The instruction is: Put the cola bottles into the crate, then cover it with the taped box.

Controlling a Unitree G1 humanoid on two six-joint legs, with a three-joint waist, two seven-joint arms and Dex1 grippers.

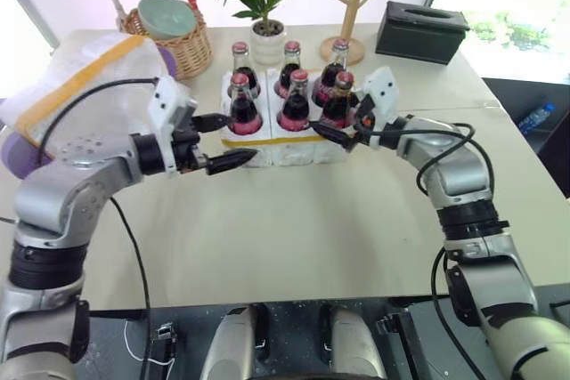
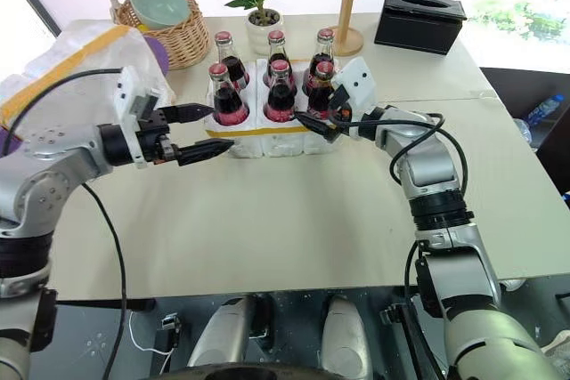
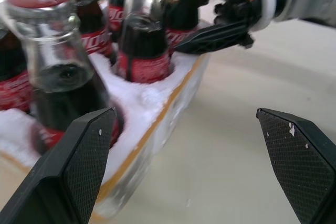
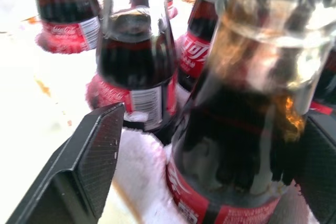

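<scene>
Six cola bottles point(image 1: 295, 100) stand upright in the crate point(image 1: 283, 143), one per well, in two rows of three — red caps up, dark cola to the shoulders. The crate sits on the beige table point(image 1: 294, 229), toward its far middle, its yellow tape band facing the near side.

Left gripper point(image 1: 216, 141) hangs at the crate's near left corner, level and pointing right. Its fingers are spread wide with nothing between them: the upper tip is beside the near-left bottle, the lower tip at the foam wall. Whether either tip touches, I cannot tell.

Right gripper point(image 1: 337, 130) is at the crate's near right corner, pointing left. Its fingers stand apart on either side of the near-right bottle point(image 4: 247, 129) — the wrist view shows a gap between the left pad point(image 4: 100, 156) and the glass, so the bottle is flanked, not clamped. The bottle stands seated in its well.

The taped box point(image 1: 85, 86) lies at the far left of the table, behind the left arm, well apart from the crate, wide yellow tape across its top.

Behind the crate: a wicker basket point(image 1: 183, 46) holding a pale bowl point(image 1: 166, 17), a potted plant point(image 1: 258, 6), a wooden stand point(image 1: 353, 6), a black tissue box point(image 1: 420, 31).
</scene>
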